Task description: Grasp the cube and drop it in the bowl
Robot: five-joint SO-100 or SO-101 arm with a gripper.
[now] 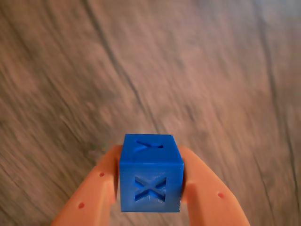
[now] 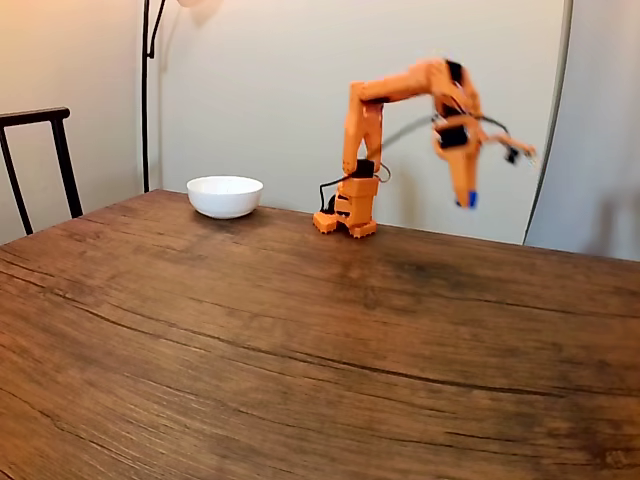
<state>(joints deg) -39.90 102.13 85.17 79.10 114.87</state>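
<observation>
A small bright-blue cube [image 1: 151,173] with an X cut into its near face sits clamped between my two orange fingers [image 1: 94,188] in the wrist view. My gripper [image 1: 150,181] is shut on it, above blurred wooden tabletop. In the fixed view the orange arm holds the gripper [image 2: 467,198] in the air at the right, pointing down, with the cube [image 2: 470,199] as a blue speck at its tip. The white bowl [image 2: 225,196] stands on the table far to the left of the gripper, beyond the arm's base [image 2: 347,215].
The wooden table [image 2: 300,340] stretches wide in front of the arm. A dark chair [image 2: 40,160] stands at the far left and a thin lamp pole [image 2: 146,90] rises behind the bowl. A pale wall is behind the arm.
</observation>
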